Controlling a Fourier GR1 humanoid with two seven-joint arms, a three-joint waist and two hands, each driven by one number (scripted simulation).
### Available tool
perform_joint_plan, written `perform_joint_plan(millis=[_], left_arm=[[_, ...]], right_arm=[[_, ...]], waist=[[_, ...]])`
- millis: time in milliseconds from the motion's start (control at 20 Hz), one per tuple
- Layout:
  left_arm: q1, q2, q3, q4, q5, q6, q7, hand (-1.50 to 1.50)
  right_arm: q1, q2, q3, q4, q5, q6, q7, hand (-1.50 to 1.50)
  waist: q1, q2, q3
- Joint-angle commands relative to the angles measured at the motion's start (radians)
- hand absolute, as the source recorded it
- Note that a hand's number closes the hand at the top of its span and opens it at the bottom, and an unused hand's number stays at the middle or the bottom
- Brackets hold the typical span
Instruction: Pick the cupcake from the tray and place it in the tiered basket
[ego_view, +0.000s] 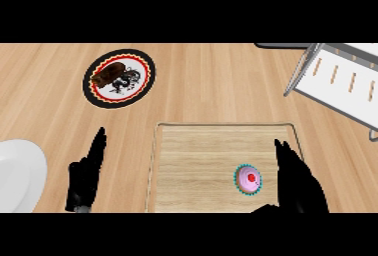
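The tray (193, 131) lies on the counter (214, 75) at the lower centre of the head view. It has a wood-grain floor and a thin pale rim. Its lower edge runs out of view.

The cupcake (249, 179) stands inside the tray, at about 4 o'clock from the tray's middle, well clear of the right rim. It shows pink icing, a red dot on top and a teal wrapper edge.

The right hand (297, 182) is at 3 o'clock from the cupcake, just beside it, over the tray's right rim. Its fingers are straight and held together, pointing toward 12 o'clock. A narrow gap shows between the hand and the cupcake; it holds nothing.

The left hand (85, 175) is at 9 o'clock from the tray, apart from the rim, over bare counter. Its fingers are straight and pressed together, pointing toward 12 o'clock. It holds nothing.

The basket (343, 82) is at 2 o'clock from the tray, well apart from the cupcake, cut by the right edge. It shows a grey frame and a white slotted panel.

A round plate (119, 78) with a dark rim and a patterned centre lies at 11 o'clock from the tray. A white plate (18, 175) lies at 9 o'clock from the left hand, cut by the left edge.
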Motion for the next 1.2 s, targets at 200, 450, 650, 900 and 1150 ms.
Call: perform_joint_plan(millis=[200, 450, 650, 900, 1150], left_arm=[[0.011, -0.009, 0.000, 0.021, -0.011, 0.000, 0.002, 0.00], [-0.022, 0.011, 0.037, 0.038, 0.014, -0.030, 0.021, 0.00], [-0.020, -0.006, 0.036, 0.038, 0.012, -0.022, 0.029, 0.00], [-0.024, 0.013, 0.051, 0.043, 0.000, -0.034, 0.016, 0.00], [0.039, 0.004, 0.046, 0.005, 0.012, -0.053, -0.009, 0.00]], right_arm=[[-0.079, 0.220, -0.049, 0.092, 0.084, 0.196, 0.239, -1.50], [-0.102, 0.291, -0.083, 0.160, 0.107, 0.254, 0.239, -1.50], [-0.057, 0.308, -0.111, 0.142, 0.092, 0.268, 0.231, -1.50], [-0.066, 0.310, -0.120, 0.220, 0.080, 0.223, 0.201, -1.50], [0.013, 0.310, -0.090, 0.201, 0.113, 0.189, 0.180, -1.50]], waist=[[-0.006, 0.002, -0.001], [-0.009, 0.004, -0.001], [-0.015, 0.003, 0.000], [-0.008, 0.003, 0.001], [-0.008, 0.000, 0.002]])
